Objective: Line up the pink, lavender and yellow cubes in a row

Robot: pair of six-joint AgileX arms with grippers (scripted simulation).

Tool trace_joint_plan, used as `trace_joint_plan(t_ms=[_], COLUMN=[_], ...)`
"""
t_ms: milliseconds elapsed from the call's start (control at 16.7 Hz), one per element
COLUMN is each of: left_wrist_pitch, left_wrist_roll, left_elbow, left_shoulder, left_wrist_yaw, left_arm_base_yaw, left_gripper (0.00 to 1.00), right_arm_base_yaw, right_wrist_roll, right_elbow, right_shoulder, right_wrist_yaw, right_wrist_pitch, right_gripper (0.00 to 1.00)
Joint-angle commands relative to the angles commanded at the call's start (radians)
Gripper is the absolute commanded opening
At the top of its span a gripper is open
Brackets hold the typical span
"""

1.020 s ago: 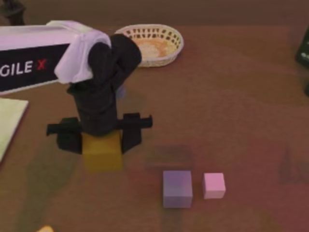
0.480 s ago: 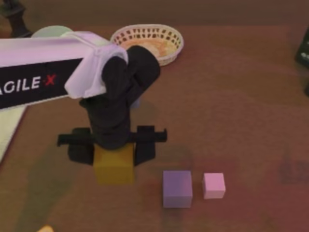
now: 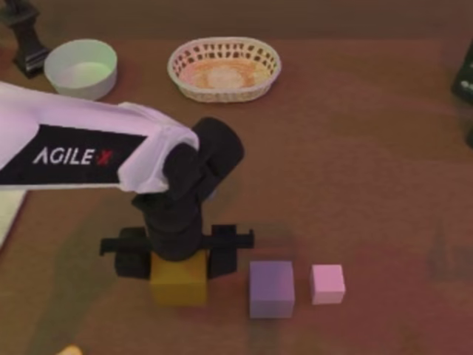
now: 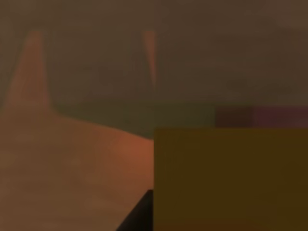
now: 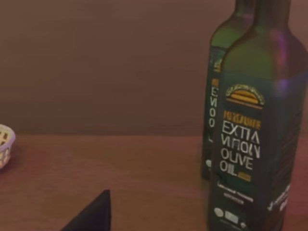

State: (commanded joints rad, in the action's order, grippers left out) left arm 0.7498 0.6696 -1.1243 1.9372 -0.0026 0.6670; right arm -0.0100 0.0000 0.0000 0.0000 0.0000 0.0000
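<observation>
While the left end effector [image 3: 177, 255] is clamped on the yellow cube [image 3: 178, 282], that cube sits low at the counter [image 3: 355, 163] front, just left of the lavender cube [image 3: 271, 288], with the pink cube [image 3: 327, 284] just beside the lavender one on its right. The three lie roughly in a line. The right end effector [image 5: 91, 214] is parked off at the right by two olive oil bottles [image 5: 255, 125]; whether it is open I cannot tell.

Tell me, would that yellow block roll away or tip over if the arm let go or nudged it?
Probably not. The yellow cube has flat faces and square edges, so it should slide or sit still, not roll. It looks squat, as wide as tall, so tipping seems unlikely. Its matte faces likely give the left gripper, closed on either side of it, decent hold.
</observation>
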Motion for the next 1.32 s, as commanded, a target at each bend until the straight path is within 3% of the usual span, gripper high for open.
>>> trace_joint_plan(t_ms=[300,1080,1320], left_wrist_pitch=[-0.014,-0.014,-0.014], left_wrist_roll=[0.001,0.001,0.001], left_elbow=[0.010,0.010,0.010], left_shoulder=[0.009,0.009,0.009], left_wrist_yaw=[0.000,0.000,0.000], left_arm_base_yaw=[0.001,0.001,0.001], left_gripper=[0.00,0.98,1.00], right_arm_base_yaw=[0.000,0.000,0.000], right_wrist_roll=[0.000,0.000,0.000], right_elbow=[0.000,0.000,0.000], right_shoulder=[0.000,0.000,0.000], right_wrist_yaw=[0.000,0.000,0.000], right_wrist_pitch=[0.000,0.000,0.000], right_gripper=[1.00,1.00,1.00])
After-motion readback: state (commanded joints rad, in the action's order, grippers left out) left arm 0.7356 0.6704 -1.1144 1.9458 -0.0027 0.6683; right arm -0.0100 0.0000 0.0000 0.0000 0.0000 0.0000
